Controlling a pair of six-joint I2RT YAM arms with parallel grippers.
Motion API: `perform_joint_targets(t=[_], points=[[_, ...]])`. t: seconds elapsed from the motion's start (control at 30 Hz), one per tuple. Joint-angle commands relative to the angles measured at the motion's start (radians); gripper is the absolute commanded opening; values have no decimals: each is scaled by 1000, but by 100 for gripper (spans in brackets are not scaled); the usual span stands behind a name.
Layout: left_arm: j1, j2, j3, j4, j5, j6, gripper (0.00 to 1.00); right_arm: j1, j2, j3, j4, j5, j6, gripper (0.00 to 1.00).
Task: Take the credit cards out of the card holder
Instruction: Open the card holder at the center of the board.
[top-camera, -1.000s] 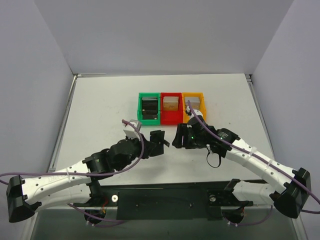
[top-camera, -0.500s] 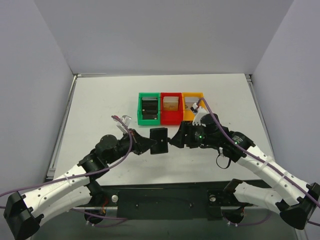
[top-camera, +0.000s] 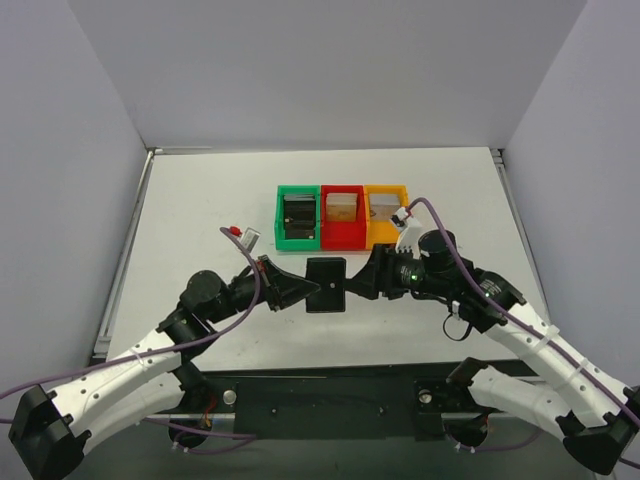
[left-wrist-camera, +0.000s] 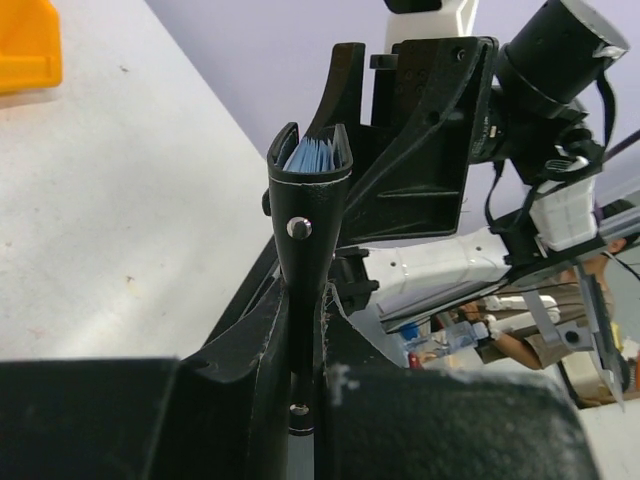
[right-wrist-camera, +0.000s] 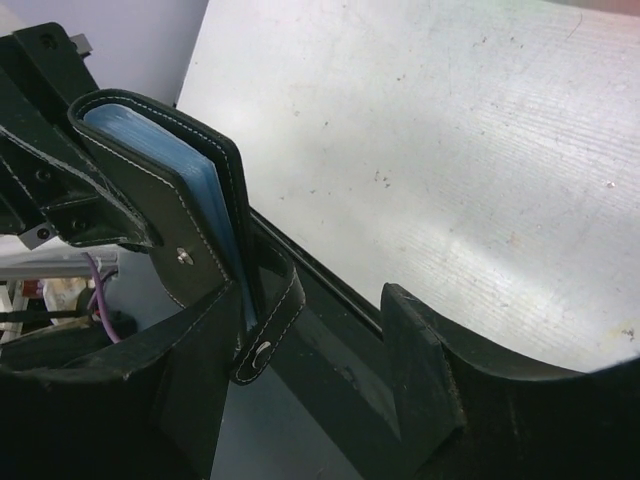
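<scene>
The card holder (top-camera: 326, 284), a small black bifold wallet, hangs in the air between my two grippers, above the table's near middle. My left gripper (top-camera: 297, 290) is shut on its left edge; in the left wrist view my left gripper (left-wrist-camera: 303, 300) pinches the card holder (left-wrist-camera: 308, 215) on edge. Blue-grey credit cards (left-wrist-camera: 311, 155) show at its top. My right gripper (top-camera: 358, 283) is open at its right edge. In the right wrist view the card holder (right-wrist-camera: 165, 185) lies against my right gripper's (right-wrist-camera: 315, 310) left finger, snap tab (right-wrist-camera: 265, 325) hanging loose, card edges (right-wrist-camera: 215, 205) showing.
Green bin (top-camera: 298, 218), red bin (top-camera: 343, 215) and yellow bin (top-camera: 386, 212) stand in a row behind the grippers, each with a stack inside. The yellow bin's corner shows in the left wrist view (left-wrist-camera: 25, 45). A black base plate (top-camera: 330, 405) lies along the near edge.
My left arm has risen and turned the card holder from tilted to flat-on to the top camera. My right gripper has risen and turned and now faces its right edge.
</scene>
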Motion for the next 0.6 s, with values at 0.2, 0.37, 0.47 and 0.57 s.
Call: perform_joint_targets(t=[0.2,0.37,0.47,0.57], points=[[39,36,-41,397,185,-176,0,-27,-74,-47,100,-76,6,56],[41,92,-44,516,235,-235,0,-26,-80,-54,166,-120,34,56],[39,133,-48,591,263,-285,0,-27,-92,-68,223,-178,65,55],[41,167,-55,700,284,-336,0,-26,-107,-79,314,-223,107,55]])
